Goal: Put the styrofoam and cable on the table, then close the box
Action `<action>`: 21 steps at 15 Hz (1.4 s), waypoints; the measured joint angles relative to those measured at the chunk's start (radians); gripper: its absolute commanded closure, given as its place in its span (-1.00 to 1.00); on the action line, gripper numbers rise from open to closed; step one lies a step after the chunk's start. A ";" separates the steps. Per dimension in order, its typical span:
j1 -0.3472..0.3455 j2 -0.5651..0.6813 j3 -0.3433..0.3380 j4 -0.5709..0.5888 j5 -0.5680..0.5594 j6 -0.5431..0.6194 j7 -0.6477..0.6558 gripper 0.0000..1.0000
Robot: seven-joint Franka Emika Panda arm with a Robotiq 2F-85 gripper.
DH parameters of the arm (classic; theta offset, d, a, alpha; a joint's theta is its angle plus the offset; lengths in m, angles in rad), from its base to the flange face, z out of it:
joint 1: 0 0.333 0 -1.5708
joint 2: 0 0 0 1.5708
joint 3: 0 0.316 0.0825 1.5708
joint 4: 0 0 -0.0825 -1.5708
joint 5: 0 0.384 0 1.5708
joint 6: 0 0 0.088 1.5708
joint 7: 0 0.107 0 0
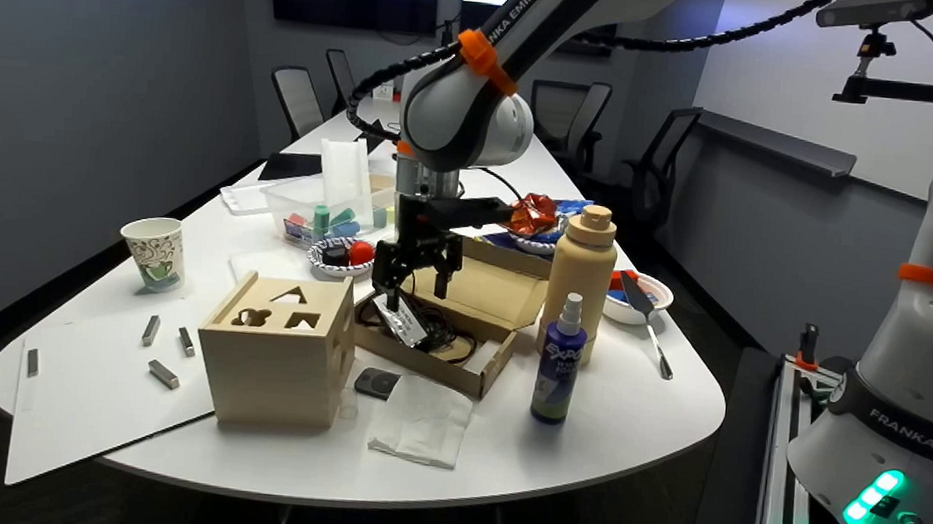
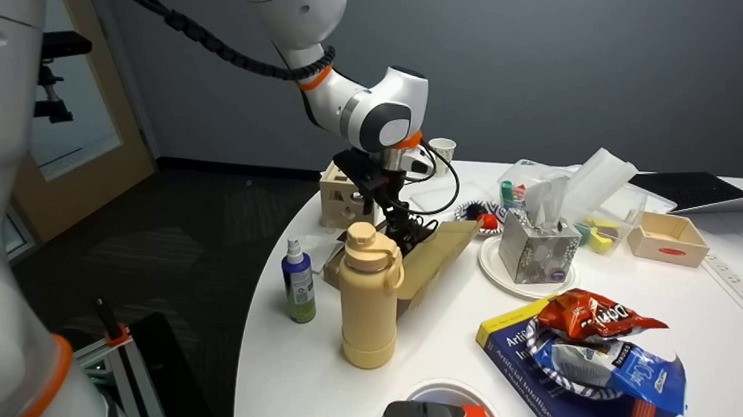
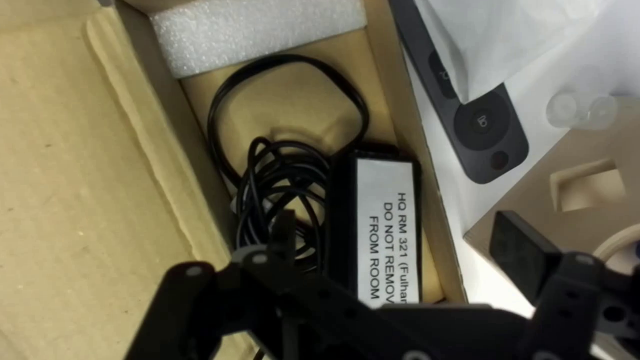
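On the white worktop (image 1: 612,423), the cardboard box (image 1: 425,364) is being shown with its lid flap (image 1: 498,285) folded back. Within it, the coiled black cable (image 3: 290,175) is being contained beside a labelled black brick (image 3: 385,225), while a white styrofoam block (image 3: 260,32) is being seated at the opposite end, between the long walls. Since both task items are being held inside the box, the step in hand is being judged the first removal, the cable or the adjoining brick probably being targeted. The claw (image 1: 416,291), pointing downward, is being held above the cable end. Its fingers (image 3: 522,254) are being spread wide, the gap appearing broader than the brick in the wrist view, and nothing is being grasped between them. One finger is being seen across the coil, the other out past the box wall; contact with the cable or the brick cannot be told from these angles. For the next move, a shift toward the interior is probably being called for, so that both fingers are being placed within the walls before being brought together and raised. Loose loops are being regarded as liable to snag on the wall or flap. The styrofoam and the flap are being reserved for later steps.
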 measured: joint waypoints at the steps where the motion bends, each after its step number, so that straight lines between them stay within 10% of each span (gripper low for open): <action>1: -0.004 0.006 -0.001 -0.009 0.005 0.029 0.000 -1.00; 21: -0.078 0.150 0.071 0.025 0.098 0.304 -0.071 -1.00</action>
